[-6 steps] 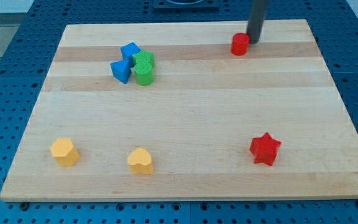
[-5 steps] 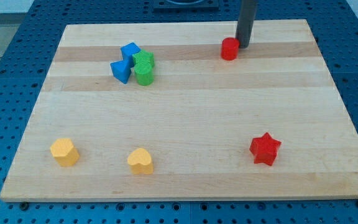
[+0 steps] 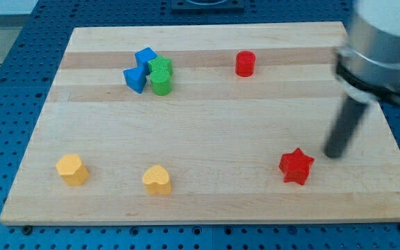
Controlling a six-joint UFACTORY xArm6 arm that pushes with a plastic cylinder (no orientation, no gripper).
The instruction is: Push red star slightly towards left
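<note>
The red star (image 3: 296,166) lies on the wooden board (image 3: 207,125) at the view's lower right. My tip (image 3: 334,154) rests on the board just to the right of the star and slightly above it, a small gap apart. The dark rod rises from the tip toward the view's upper right, where the arm's blurred body fills the corner.
A red cylinder (image 3: 245,64) stands near the view's top centre. Two blue blocks (image 3: 139,68) and two green blocks (image 3: 161,75) cluster at the upper left. A yellow block (image 3: 71,169) and a yellow heart (image 3: 157,180) lie along the lower left.
My tip has swung from beside the red cylinder at the top down to the right of the red star. The red cylinder has slid left. The star has not moved.
</note>
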